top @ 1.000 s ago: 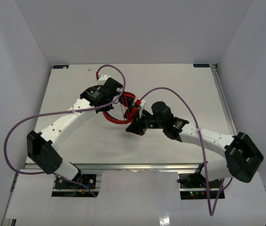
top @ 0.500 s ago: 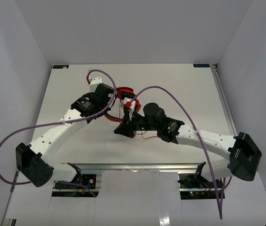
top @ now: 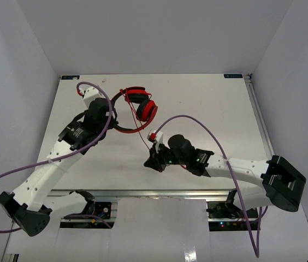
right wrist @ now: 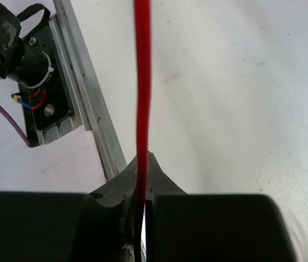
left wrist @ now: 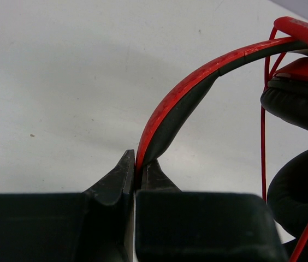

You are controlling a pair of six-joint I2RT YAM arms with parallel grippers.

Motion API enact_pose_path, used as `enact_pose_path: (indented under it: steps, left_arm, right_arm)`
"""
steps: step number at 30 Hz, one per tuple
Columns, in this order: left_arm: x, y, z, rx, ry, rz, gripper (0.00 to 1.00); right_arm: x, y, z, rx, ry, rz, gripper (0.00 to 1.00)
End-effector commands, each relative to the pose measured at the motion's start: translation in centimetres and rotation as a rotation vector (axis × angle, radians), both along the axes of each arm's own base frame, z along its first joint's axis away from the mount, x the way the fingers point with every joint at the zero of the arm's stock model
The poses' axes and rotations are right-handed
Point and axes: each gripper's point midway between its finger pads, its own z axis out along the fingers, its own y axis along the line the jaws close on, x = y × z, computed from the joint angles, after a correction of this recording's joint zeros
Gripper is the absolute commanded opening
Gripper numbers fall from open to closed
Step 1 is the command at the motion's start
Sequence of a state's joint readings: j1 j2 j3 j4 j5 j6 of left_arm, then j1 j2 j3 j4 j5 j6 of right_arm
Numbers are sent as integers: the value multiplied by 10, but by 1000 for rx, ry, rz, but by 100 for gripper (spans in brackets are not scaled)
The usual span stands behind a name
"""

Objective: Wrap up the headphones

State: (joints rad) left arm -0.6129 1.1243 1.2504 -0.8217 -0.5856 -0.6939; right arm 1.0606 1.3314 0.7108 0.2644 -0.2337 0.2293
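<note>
White table (top: pixel 208 109), far centre: left tool (left wrist: pixel 136 166) clamps the headphones (top: pixel 143 106) by the headband (left wrist: pixel 187 90); nearer, right tool (right wrist: pixel 143 164) pinches the cord (right wrist: pixel 142 82).

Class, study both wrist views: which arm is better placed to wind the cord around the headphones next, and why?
Right, probably. The right gripper is shut on the cord, free to carry it round, while the left gripper pinches the headband, steadying the headphones.
</note>
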Motion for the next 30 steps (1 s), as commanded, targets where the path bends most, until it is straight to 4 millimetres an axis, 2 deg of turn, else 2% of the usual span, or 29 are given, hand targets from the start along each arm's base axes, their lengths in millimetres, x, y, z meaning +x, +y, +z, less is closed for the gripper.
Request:
enact_pose_path:
  steps: [1,6,9,11,14,20,30]
  left_arm:
    - [1,-1,51,-148,-139,20,0]
    - [-9,-4,50,-161,-116,-19,0]
    - [-16,-7,50,-173,-108,-58,0]
    - [-21,-6,52,-168,-100,-76,0]
    - [-28,1,56,-152,-96,-69,0]
    - [-39,7,78,-183,-143,-86,0]
    - [-60,-15,97,-281,-162,-248,0]
  right_arm:
    - [9,-6,17,61,-63,-72,8]
    - [32,-18,12,21,-122,-202,9]
    - [49,-24,4,-27,-162,-285,9]
    - [59,-26,-9,-74,-182,-317,9]
    - [66,-26,-18,-105,-188,-329,9]
    - [73,-26,-34,-121,-167,-326,8]
    - [87,-35,-50,-118,-140,-343,8]
